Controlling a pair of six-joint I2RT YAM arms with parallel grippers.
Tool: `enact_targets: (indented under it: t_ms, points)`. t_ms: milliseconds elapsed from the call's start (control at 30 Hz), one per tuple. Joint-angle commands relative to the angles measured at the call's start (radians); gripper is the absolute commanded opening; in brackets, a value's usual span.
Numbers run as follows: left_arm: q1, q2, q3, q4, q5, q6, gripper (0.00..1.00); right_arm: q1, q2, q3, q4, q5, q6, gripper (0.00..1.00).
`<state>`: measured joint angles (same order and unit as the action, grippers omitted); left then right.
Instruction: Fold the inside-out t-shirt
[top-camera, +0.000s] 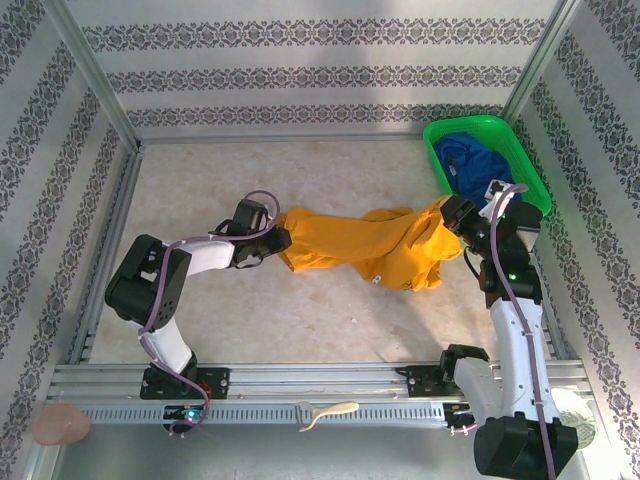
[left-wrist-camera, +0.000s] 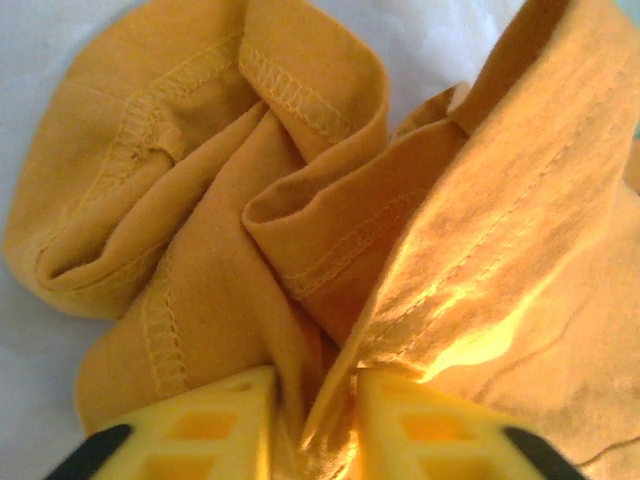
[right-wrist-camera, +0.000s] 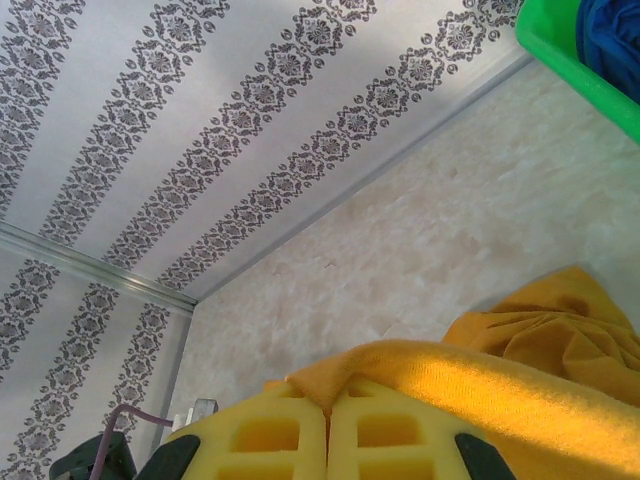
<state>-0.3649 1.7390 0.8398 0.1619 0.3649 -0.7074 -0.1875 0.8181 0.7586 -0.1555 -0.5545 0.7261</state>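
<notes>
I couldn't see how deep the t-shirt (left-wrist-camera: 300, 250) sat between my left fingers (left-wrist-camera: 210, 420); my right fingers (right-wrist-camera: 270, 435) were cropped at their bases.

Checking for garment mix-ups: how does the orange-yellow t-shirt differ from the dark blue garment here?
The orange-yellow t-shirt lies strung out across the table, pinched by the left gripper and right gripper; the dark blue garment sits bunched in the green basket, untouched. The t-shirt is orange-yellow, the garment dark blue. Both are crumpled, unfolded cloth.
</notes>
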Motion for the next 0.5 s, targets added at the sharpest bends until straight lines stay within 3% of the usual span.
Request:
enact_targets:
  t_ms: [0,200,467]
  points:
    - [0.002,0.007,-0.002,0.07,0.014,-0.015,0.17,0.0,0.0,0.01,0.019,0.01,-0.02,0.0]
    - [0.003,-0.031,0.028,0.034,0.015,-0.001,0.05,0.0,0.001,0.02,0.016,0.013,-0.023,0.0]
    - [0.007,-0.173,0.117,-0.121,0.006,0.068,0.05,0.0,0.016,0.055,0.017,0.015,-0.02,0.0]
